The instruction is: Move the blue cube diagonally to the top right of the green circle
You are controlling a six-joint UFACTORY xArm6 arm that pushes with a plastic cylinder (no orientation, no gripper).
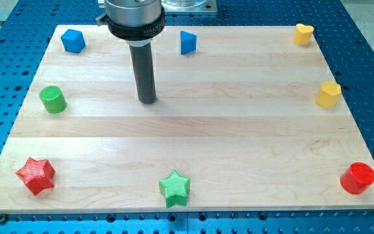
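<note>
1. While the wooden tabletop [239, 130] carries every item, nearest the view's bottom edge lies a green star [174, 188], left of centre.
2. Red star [36, 175]: bottom-left corner of the tabletop.
3. Red cylinder [358, 178]: bottom-right corner, upright, close to the right edge.
4. Green circle [52, 99]: an upright green cylinder at the left edge, about mid-height of the board.
5. My tip [148, 101]: lower end of my dark rod, resting on bare wood, well right of the green circle and touching no block. I carry no claw, so nothing is grasped or released; only the rod shows.
6. Yellow block [328, 94]: right edge, roughly level with my tip; exact shape unclear.
7. Blue cube [73, 41]: top-left area, above and slightly right of the green circle, well left of my rod.
8. Second blue block [187, 42]: near the top edge, just right of my rod's upper body; shape hard to tell.
9. Second yellow block [303, 33]: top-right corner.
</note>
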